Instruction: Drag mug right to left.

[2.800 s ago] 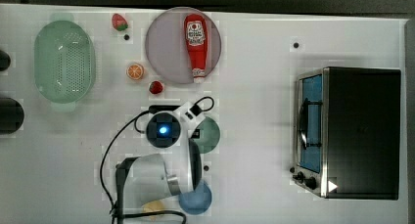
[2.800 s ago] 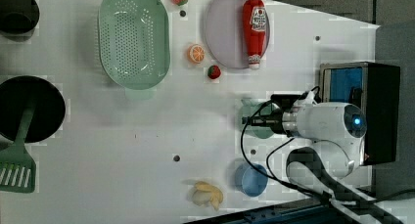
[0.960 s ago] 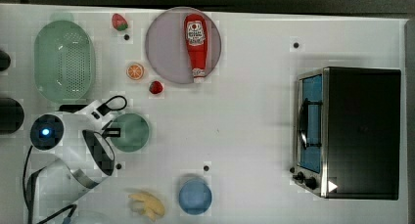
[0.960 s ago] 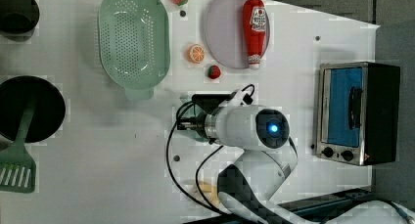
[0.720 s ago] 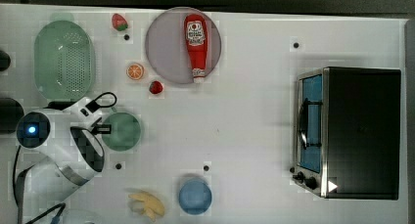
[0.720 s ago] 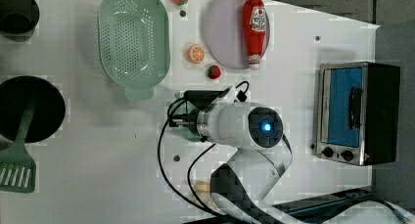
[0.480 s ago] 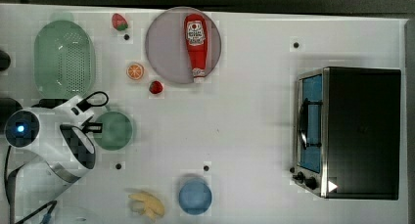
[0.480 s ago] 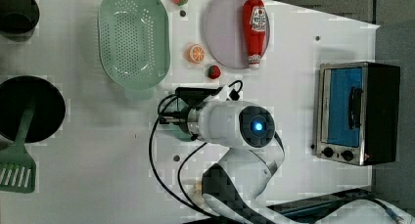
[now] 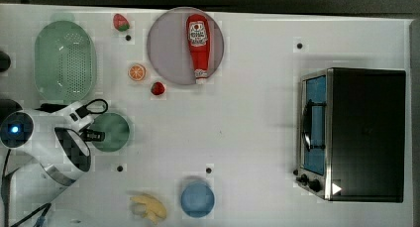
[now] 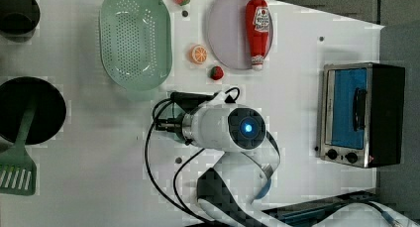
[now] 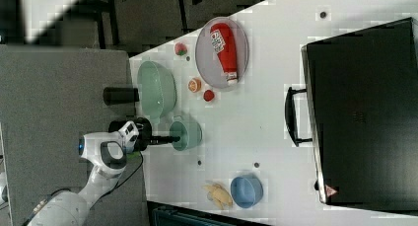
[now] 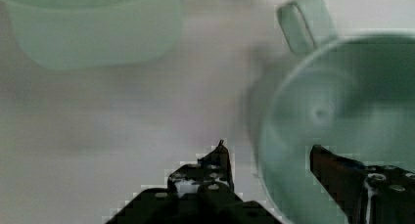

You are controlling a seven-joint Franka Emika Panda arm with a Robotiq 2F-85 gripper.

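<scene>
White tabletop point(image 9: 257, 128) beside dark surrounding floor.

A lilac plate point(image 9: 171, 48) is sitting near the table's point(image 9: 257, 113) far edge in the top view, with a red ketchup bottle point(image 9: 198, 43) lying across it, and a strawberry point(image 9: 120, 22), an orange half point(image 9: 137, 72) and a small red fruit point(image 9: 158, 88) are lying just beside it. A pale-green perforated colander point(image 9: 64, 61) is resting toward the top view's left edge, while a toaster oven point(image 9: 354, 133) is standing at the top view's right edge. A blue cup point(image 9: 197, 198) and a yellow banana point(image 9: 148, 207) are sitting along the near edge.
</scene>
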